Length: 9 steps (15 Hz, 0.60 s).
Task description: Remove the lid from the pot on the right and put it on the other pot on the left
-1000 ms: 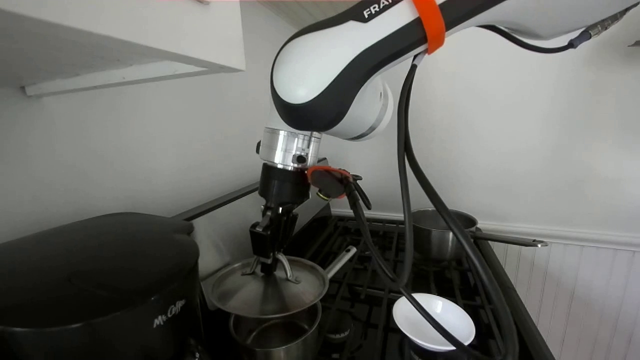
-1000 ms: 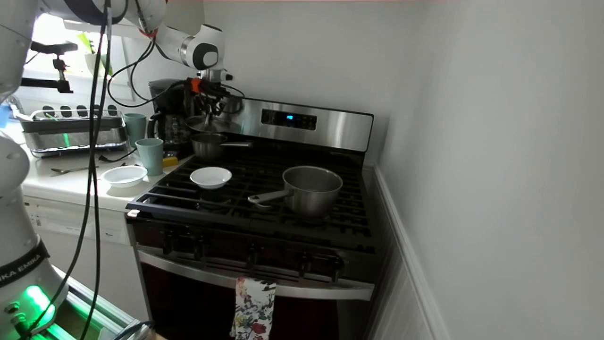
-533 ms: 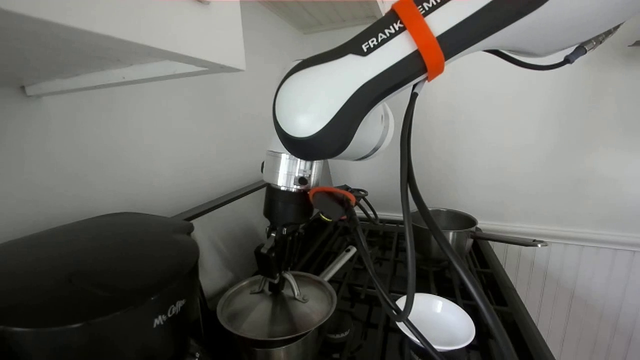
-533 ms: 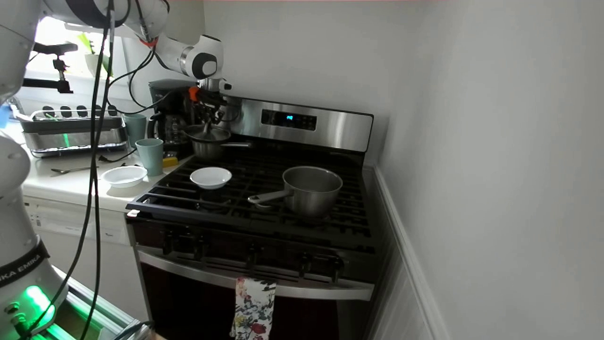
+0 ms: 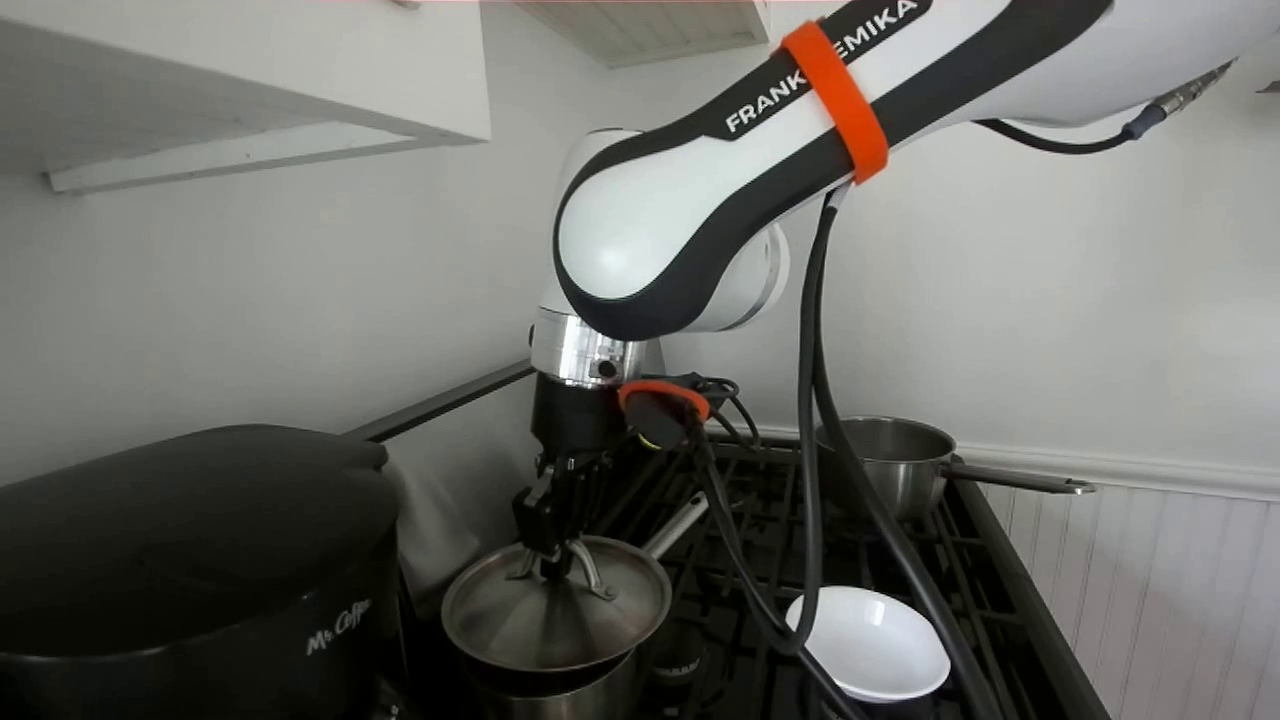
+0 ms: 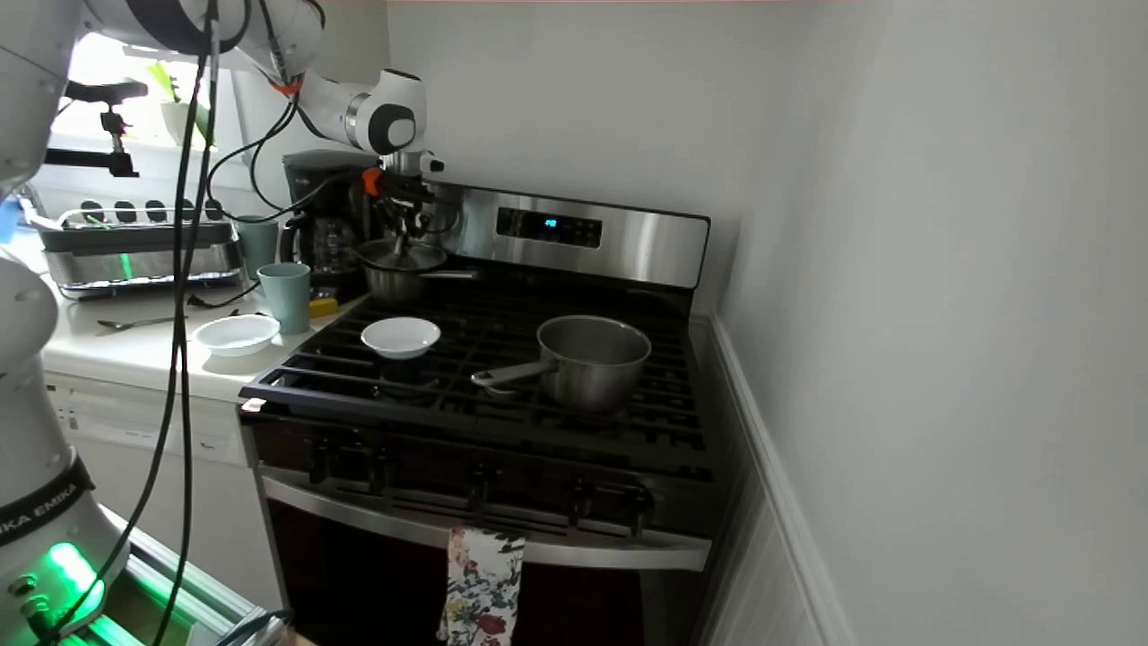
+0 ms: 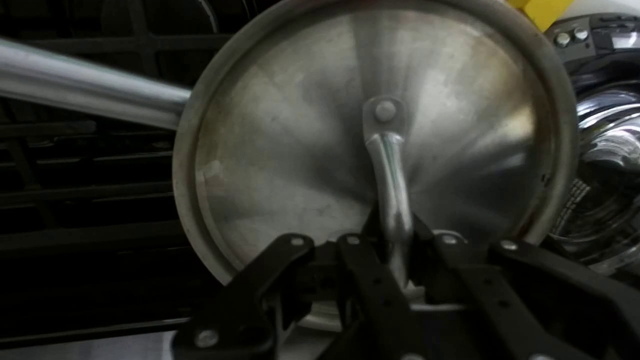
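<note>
The round steel lid [image 5: 520, 630] is directly over the small steel pot [image 5: 600, 695] beside the coffee maker. A dark gap shows between lid and pot at the near side, and I cannot tell if it is fully seated. Lid [image 6: 423, 261] and pot [image 6: 395, 288] also show in an exterior view. My gripper [image 5: 553, 566] is shut on the lid's arched handle, with a finger on each side of the handle [image 7: 391, 175] in the wrist view. The other steel pot [image 5: 900, 488] stands uncovered on the stove; it also shows in an exterior view [image 6: 596, 370].
A black coffee maker [image 5: 200, 540] stands close beside the lidded pot. The stove's back panel [image 6: 628, 247] rises behind it. A white bowl [image 5: 870, 645] sits on the stove grates. Green cups [image 6: 287, 296] and a white dish [image 6: 237, 334] stand on the counter. Cables hang from the arm.
My gripper has lowered the lid onto or just above the small pot, whose open top was visible a second ago. In the last half second the lid shifted slightly.
</note>
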Each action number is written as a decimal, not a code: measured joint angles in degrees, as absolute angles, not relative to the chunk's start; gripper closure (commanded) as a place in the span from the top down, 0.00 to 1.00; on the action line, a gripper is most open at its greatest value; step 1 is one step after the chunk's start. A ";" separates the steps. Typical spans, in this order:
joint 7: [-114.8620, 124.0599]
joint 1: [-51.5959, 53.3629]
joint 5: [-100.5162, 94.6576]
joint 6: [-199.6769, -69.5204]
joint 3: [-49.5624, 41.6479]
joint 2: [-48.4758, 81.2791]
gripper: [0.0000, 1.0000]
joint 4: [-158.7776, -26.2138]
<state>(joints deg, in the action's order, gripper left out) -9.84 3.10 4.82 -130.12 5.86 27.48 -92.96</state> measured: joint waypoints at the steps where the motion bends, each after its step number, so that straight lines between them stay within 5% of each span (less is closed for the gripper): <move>1: -9.84 3.10 4.82 -130.12 5.95 27.59 0.02 -92.93; 9: -9.84 3.18 4.83 -130.05 6.50 28.20 0.02 -92.86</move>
<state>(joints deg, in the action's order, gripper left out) -9.84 3.18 4.83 -130.05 6.50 28.20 -92.86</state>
